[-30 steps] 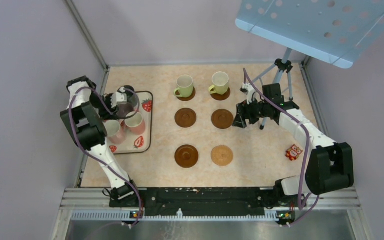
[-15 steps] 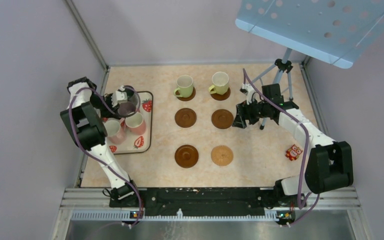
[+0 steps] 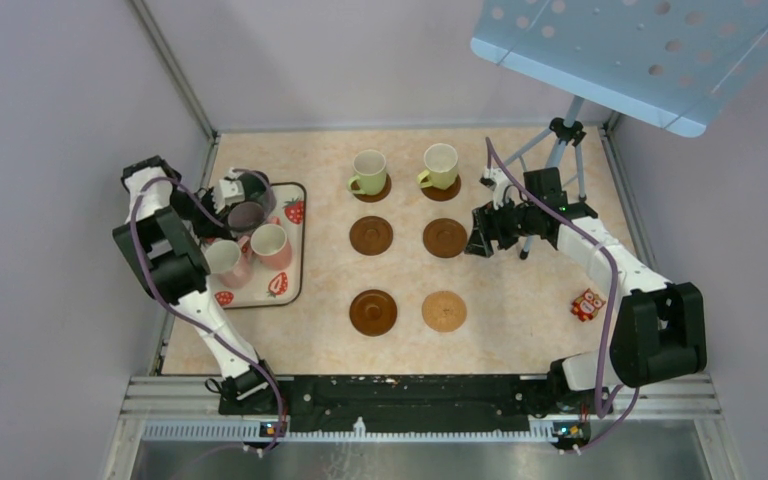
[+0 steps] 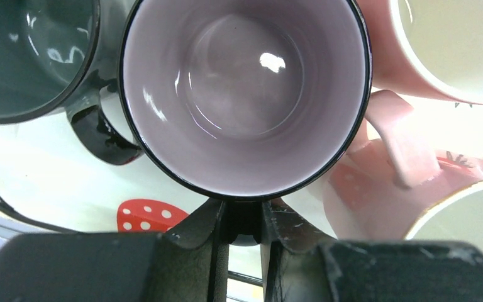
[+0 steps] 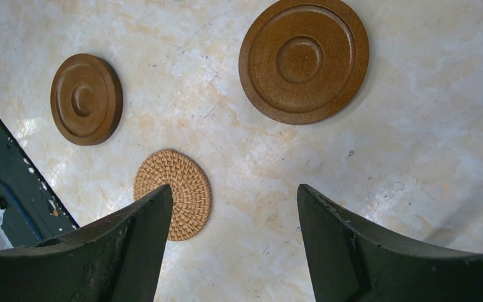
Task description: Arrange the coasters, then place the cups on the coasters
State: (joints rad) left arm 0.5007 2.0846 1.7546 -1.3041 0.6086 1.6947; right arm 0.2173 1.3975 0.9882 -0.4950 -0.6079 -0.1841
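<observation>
Evidently the left pincer (image 4: 244,221) is pinched narrow on the near side of the mauve cup (image 4: 245,94). That cup stands on the tray (image 4: 44,182) at the table's left edge, crowded between the dark green-grey cup (image 4: 25,56) and the pink cups (image 4: 440,50). We judge that a slim grip from the free side suits that crowding. What sits between the fingers is the handle, not the wall, and the cup's base is out of sight. The right pincer (image 5: 233,195) hangs wide and empty over the bare coasters (image 3: 445,237) at mid-table, out of the way. The light green cups (image 3: 368,172) occupy the far pair.
</observation>
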